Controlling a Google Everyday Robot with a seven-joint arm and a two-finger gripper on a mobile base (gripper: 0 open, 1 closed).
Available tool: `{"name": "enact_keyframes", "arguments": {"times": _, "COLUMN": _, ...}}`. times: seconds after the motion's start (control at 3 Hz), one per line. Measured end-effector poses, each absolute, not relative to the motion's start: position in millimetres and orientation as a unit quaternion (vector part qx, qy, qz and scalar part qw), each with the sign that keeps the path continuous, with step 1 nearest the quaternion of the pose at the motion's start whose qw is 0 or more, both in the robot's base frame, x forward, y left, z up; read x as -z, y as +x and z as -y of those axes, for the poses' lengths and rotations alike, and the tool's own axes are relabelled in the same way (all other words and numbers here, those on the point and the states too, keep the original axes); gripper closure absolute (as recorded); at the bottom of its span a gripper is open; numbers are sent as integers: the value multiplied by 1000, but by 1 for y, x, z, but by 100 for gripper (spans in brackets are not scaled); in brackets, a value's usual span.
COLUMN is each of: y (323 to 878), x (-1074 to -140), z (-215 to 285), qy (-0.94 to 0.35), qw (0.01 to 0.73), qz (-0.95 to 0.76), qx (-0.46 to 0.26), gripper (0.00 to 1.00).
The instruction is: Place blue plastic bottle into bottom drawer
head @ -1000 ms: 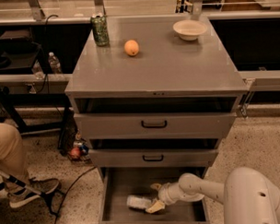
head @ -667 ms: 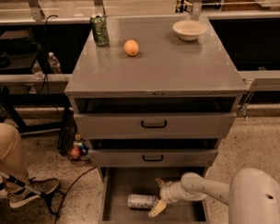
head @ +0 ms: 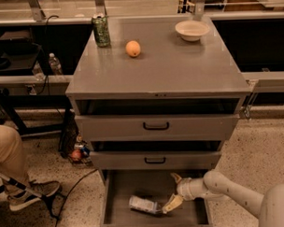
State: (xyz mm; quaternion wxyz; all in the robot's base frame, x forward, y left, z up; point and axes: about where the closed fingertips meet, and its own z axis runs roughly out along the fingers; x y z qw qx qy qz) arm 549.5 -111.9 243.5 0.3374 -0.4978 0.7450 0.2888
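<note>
Grey cabinet (head: 168, 72), black handles (head: 156, 126) on the two upper drawers. The bottom drawer (head: 135, 183) shows a plain grey floor. In it, the blue plastic bottle (head: 144, 204): clear, with a pale bluish-white label. Just right of it in the drawer is the gripper (head: 175, 191), tan-fingered (arm (head: 229, 189) off-white). Up top: green can (head: 101, 30), orange (head: 133, 48), cream bowl (head: 192, 30).

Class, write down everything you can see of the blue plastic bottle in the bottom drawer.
The blue plastic bottle is clear, crinkly-looking plastic with a pale label around its middle. It lies on its side on the grey floor of the pulled-out bottom drawer, near the front, roughly along the drawer's width. The pincer sits just beside it inside the drawer, open; its lower finger ends right by the bottle, though contact cannot be told.
</note>
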Motion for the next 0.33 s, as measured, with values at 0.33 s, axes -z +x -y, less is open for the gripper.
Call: {"name": "enact_keyframes", "arguments": {"times": 0.33, "y": 546, "x": -256, "z": 142, "qy": -476, "qw": 340, "qz": -755, "qx": -296, "gripper": 0}}
